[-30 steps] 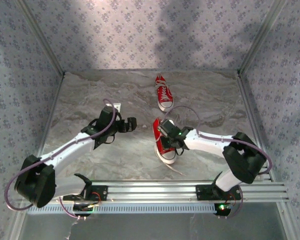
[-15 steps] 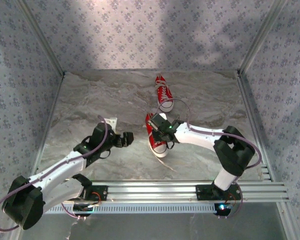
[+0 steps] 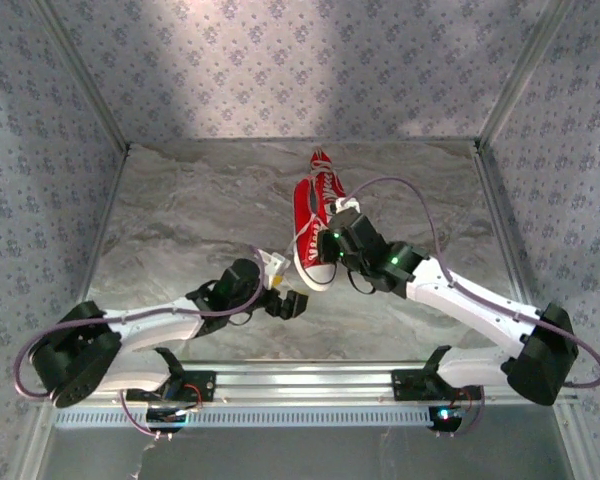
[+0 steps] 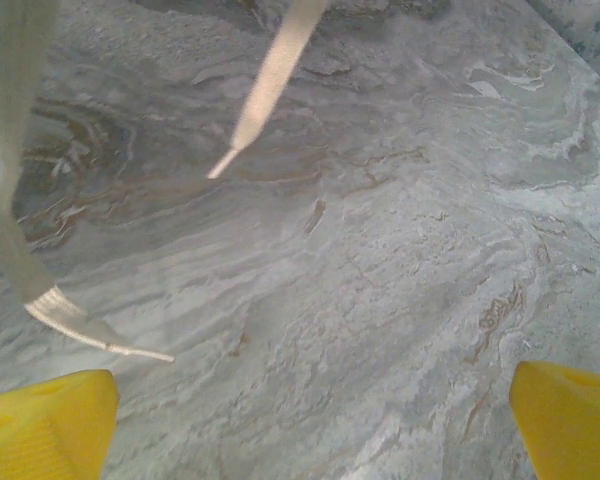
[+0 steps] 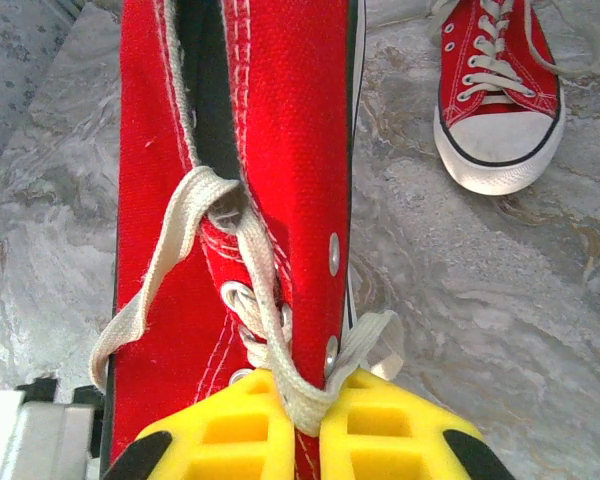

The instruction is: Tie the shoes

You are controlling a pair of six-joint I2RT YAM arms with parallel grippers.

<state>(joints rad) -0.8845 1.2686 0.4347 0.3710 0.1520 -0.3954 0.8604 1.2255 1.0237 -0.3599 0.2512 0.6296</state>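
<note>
Two red shoes with white laces and toe caps are in view, one on the marble table and one held up above it. The near shoe (image 3: 310, 225) (image 5: 280, 130) has a white lace (image 5: 270, 300) pinched between my right gripper's (image 3: 332, 240) (image 5: 305, 415) yellow fingers, which are shut on it just above the eyelets. The far shoe (image 3: 323, 162) (image 5: 495, 90) rests just behind it. My left gripper (image 3: 288, 300) (image 4: 310, 420) stands wide open over bare table, left of the near shoe's toe. Two loose lace ends (image 4: 270, 80) hang in front of it, untouched.
The marble table (image 3: 180, 220) is walled in by patterned panels on three sides. An aluminium rail (image 3: 310, 380) runs along the near edge with both arm bases. A purple cable (image 3: 400, 190) loops above the right arm.
My right gripper has carried the near shoe by its lace up off the table. The left arm has swung right, toward the shoe's toe.
</note>
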